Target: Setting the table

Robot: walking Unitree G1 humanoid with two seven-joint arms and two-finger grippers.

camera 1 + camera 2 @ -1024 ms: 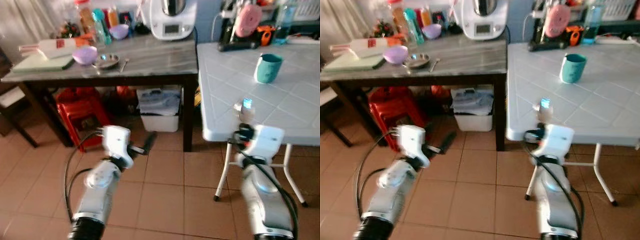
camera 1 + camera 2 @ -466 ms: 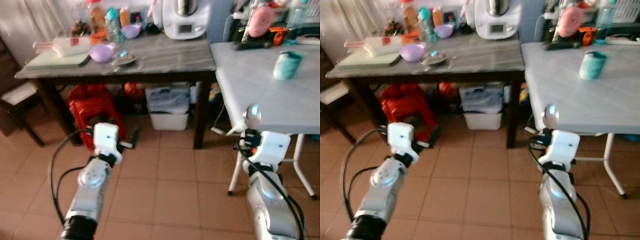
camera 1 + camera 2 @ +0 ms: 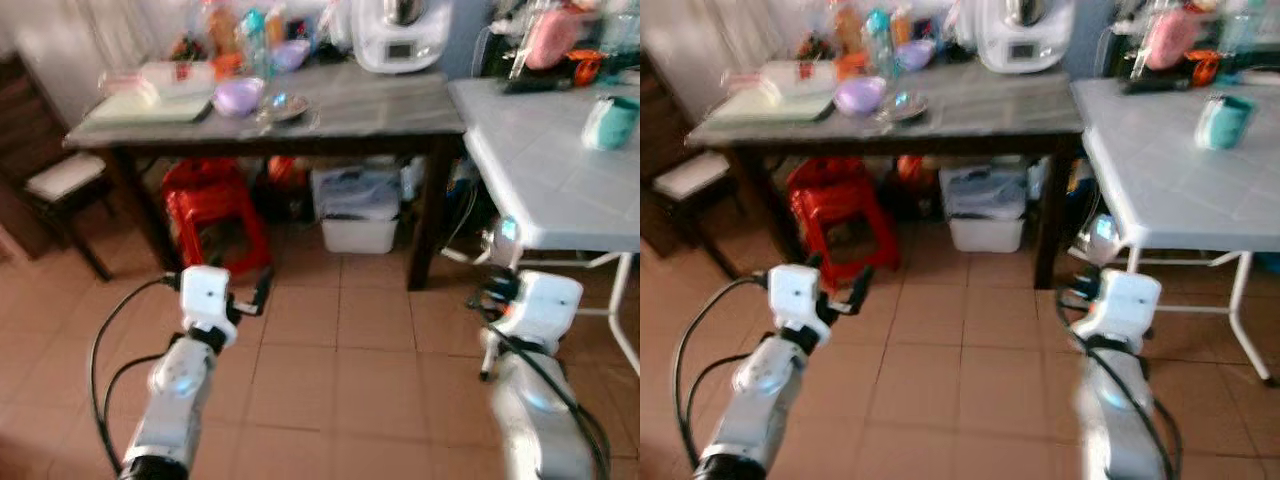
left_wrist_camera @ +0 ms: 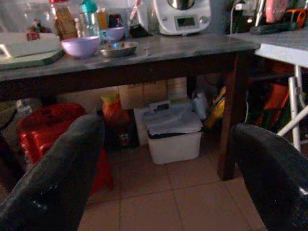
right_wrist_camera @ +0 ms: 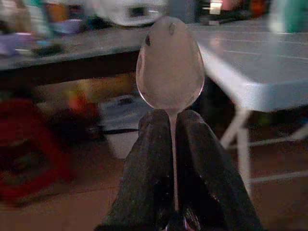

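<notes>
My right gripper (image 5: 169, 126) is shut on a metal spoon (image 5: 170, 65), its bowl sticking up past the fingertips; the spoon (image 3: 506, 232) also shows above the right wrist, below the edge of the white table (image 3: 560, 190). A teal cup (image 3: 610, 122) stands on that table. My left gripper (image 4: 168, 159) is open and holds nothing, held out at about table height over the tiled floor. On the dark side table (image 3: 340, 105) are a purple bowl (image 3: 238, 97), a small metal dish (image 3: 285, 107) and a white kitchen machine (image 3: 398, 40).
A red stool (image 3: 215, 215) and a white bin (image 3: 358, 207) stand under the dark table. A wooden chair (image 3: 60, 185) is at the left. Bottles and a white tray crowd the table's back left. Open tiled floor (image 3: 340, 370) lies ahead.
The whole view has shifted: the tables now sit further right and slightly higher in view, so the camera has turned left. The right gripper still holds the spoon; the left stays open.
</notes>
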